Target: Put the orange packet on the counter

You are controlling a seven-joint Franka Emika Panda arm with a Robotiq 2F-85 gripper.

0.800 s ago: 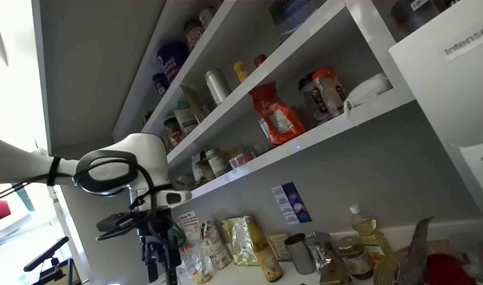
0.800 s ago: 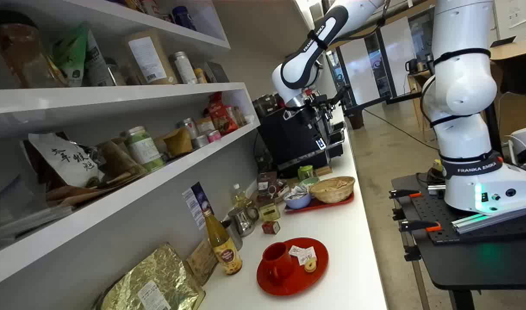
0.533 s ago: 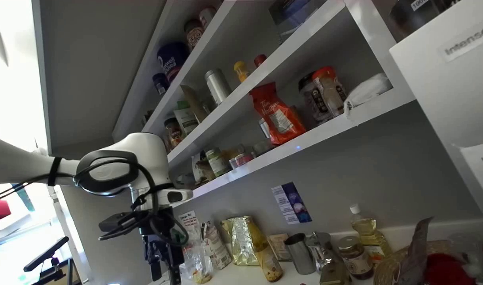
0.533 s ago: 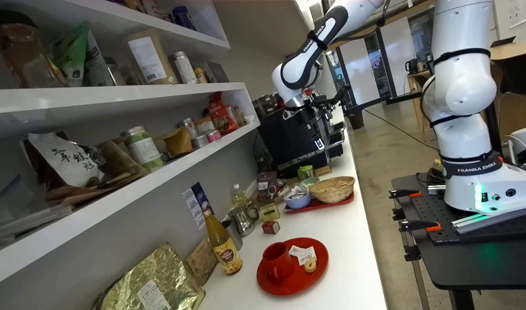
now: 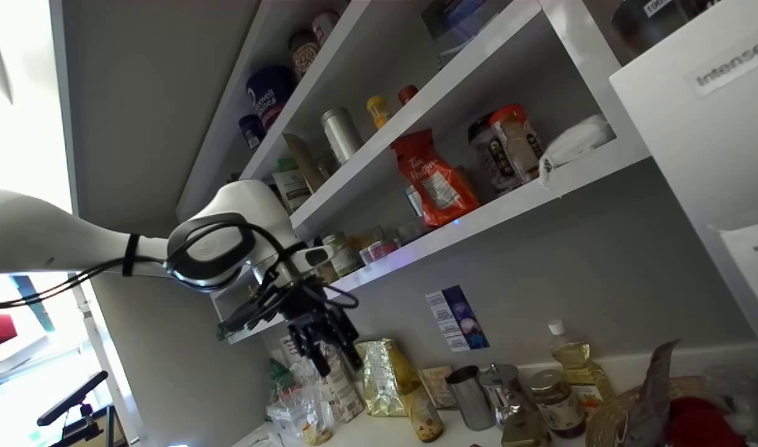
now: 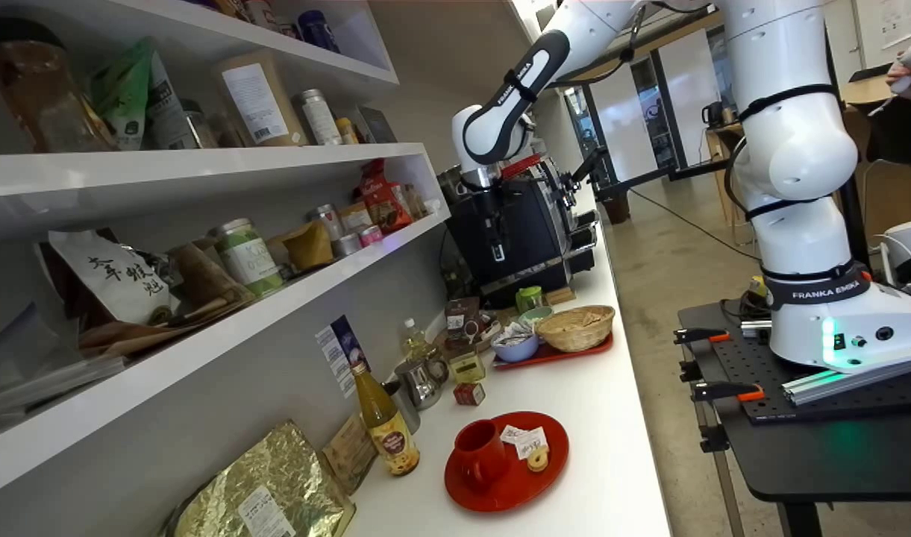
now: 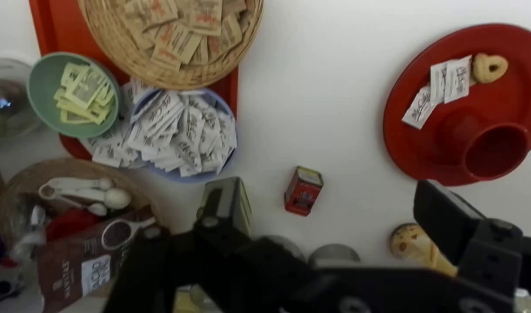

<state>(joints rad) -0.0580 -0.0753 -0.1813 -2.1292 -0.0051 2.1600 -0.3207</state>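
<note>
1. The orange packet (image 5: 437, 183) stands on the lowest shelf (image 5: 527, 197), near its front edge, with its long axis upright, roughly square to the shelf.

2. The claw (image 5: 341, 370) hangs in front of the lowest shelf and shows lower than the packet in both exterior views, well apart from it. Its fingers are spread wide, with nothing held between them.

3. From the claw, then, the packet seems to lie upward and inward, toward the lowest shelf; how far inward, I cannot tell.

4. The fingers point mostly downward, so they run roughly along the packet's long axis instead of reaching in over the lowest shelf. The wrist view looks onto the bench (image 7: 308, 87), lower than the lowest shelf, and the packet does not show there.

5. The step in hand I take to be the approach. The next move probably calls for rising to the height of the lowest shelf and tipping the fingers inward past its front edge, to close across the upright packet.

6. The bench, the packet's goal, must wait until that grasp is made.
</note>
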